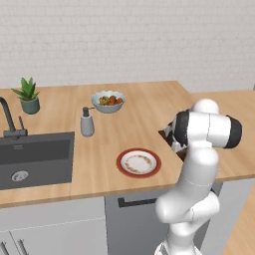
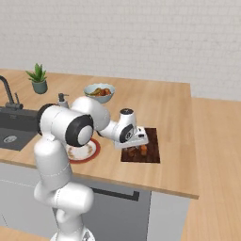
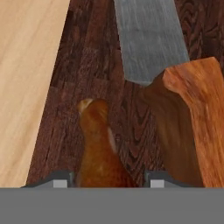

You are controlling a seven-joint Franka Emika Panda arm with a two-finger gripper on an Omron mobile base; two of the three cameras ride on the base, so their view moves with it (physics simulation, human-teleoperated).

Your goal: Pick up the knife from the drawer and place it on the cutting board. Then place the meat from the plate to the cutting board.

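Knife [image 3: 153,43]: lies flat on the cutting board [image 3: 87,65] — grey blade and orange-brown handle both rest on the dark wood, so the first half of the task looks done
Meat [image 3: 100,144]: a reddish-brown lump over the board, just beside the knife handle; in the hand view it runs down between the two finger tips
Gripper [image 3: 107,181]: jaws stand partly apart with the meat between them; whether the tips press on it or have let go I cannot tell, as the contact is hidden at the bottom of the view
Gripper seen from the right [image 2: 137,141]: low over the cutting board [image 2: 151,150], with the meat [image 2: 137,151] just under it, on or just above the wood
Plate [image 1: 139,163]: red rim, speckled white centre, nothing on it — the meat has left it
Plate seen from the right [image 2: 89,151]: partly hidden behind the arm, near the board's left side
Left to do: judging from this, only to set the meat down, if it is not down already, spread the jaws and lift the hand away
Risk: the meat lies close to the knife handle, so a careless exit could nudge either
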